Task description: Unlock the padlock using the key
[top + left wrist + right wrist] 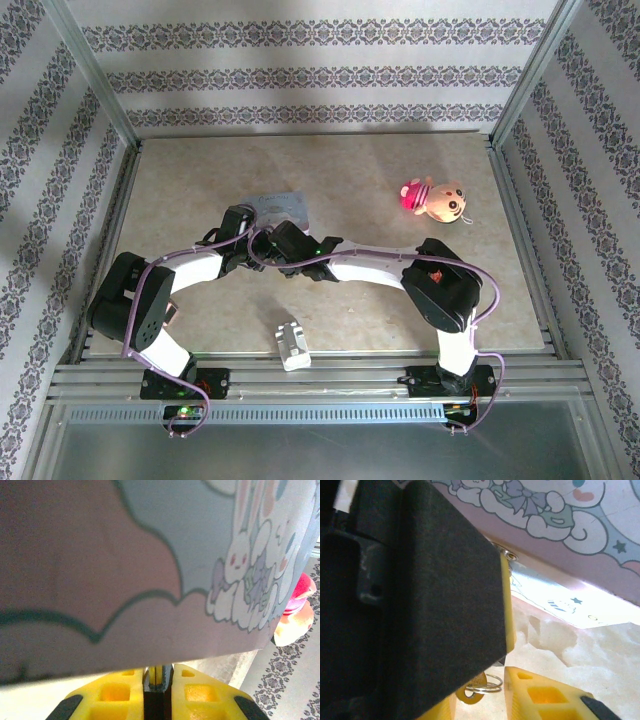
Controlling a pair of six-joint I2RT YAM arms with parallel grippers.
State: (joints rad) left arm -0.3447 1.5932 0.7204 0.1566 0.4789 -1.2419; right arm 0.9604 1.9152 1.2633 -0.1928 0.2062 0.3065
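Observation:
The pale blue tin [285, 205] with a rabbit print lies mid-table, and both arms meet at its near edge. My left gripper [252, 232] is pressed close under the tin [150, 555]. Its yellow fingers [205, 692] are shut, with a thin sliver pinched between the pads, which I take for the key. In the right wrist view the brass key [470, 694], on a wire ring [492, 684], hangs out from under the left gripper's black finger [435, 605]. My right gripper [480, 691] stands open with its fingers on either side of the key, not pinching it.
A pink and cream plush toy [433, 198] lies to the right of the tin. A whitish ridged block [292, 345] sits at the table's near edge between the arm bases. Metal frame posts and patterned walls close in the table.

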